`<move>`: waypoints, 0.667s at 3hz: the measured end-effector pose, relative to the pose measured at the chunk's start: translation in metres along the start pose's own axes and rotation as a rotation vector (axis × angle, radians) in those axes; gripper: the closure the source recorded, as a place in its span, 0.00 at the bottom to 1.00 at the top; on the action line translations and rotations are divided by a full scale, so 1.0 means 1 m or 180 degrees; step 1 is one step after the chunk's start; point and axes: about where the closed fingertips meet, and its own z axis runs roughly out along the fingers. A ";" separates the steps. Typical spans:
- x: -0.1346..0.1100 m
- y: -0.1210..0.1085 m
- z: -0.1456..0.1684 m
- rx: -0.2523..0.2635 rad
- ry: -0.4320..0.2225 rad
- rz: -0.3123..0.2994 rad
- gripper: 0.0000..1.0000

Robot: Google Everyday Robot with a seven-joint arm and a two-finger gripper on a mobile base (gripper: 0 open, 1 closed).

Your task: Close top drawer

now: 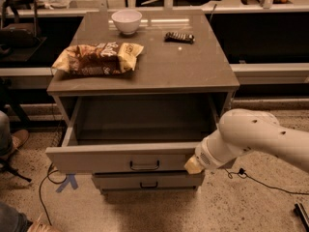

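Observation:
The top drawer [96,159] of the grey-brown cabinet stands partly open, its inside empty. Its flat front panel has a small dark handle [144,166] at the centre. My white arm comes in from the right. The gripper [193,165] is at the right end of the drawer's front panel and looks to be touching it. Only its yellowish tip shows; the rest is hidden behind the arm's wrist.
On the cabinet top [183,66] lie a chip bag [98,58], a white bowl [126,21] and a dark bar [179,36]. A lower drawer [145,181] shows below, shut. A cable [260,180] lies on the floor at right. A person's shoe [12,141] is at left.

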 end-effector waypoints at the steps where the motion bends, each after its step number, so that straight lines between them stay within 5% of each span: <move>1: -0.006 -0.007 0.000 0.0027 -0.0052 0.0007 1.00; 2: -0.053 -0.039 0.015 0.0121 -0.0384 0.0059 1.00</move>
